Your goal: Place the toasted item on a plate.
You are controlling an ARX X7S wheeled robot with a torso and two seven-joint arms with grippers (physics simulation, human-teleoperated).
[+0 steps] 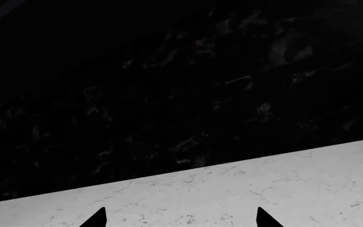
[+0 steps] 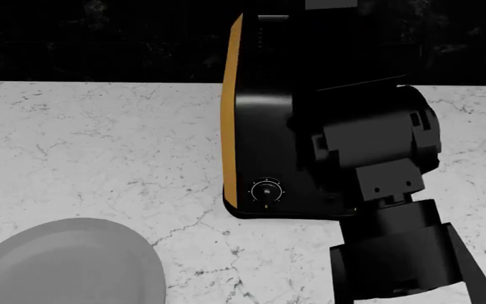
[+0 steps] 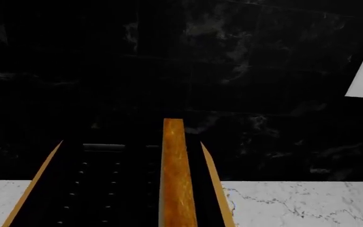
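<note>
Toast (image 3: 173, 175) upright in toaster (image 2: 264, 126) slot, plate (image 2: 66, 263) nearby

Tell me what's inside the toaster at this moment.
One slice of toast stands upright in a slot of the toaster, its golden crust edge poking above the top. Its lower part is hidden, and the other slot looks dark and empty.

Sharp, unblurred renders; even flat light is brightening the pale counter (image 2: 99, 145), while the wall (image 1: 168, 71) beyond the fingertips (image 1: 96, 218) is staying near-black.
</note>
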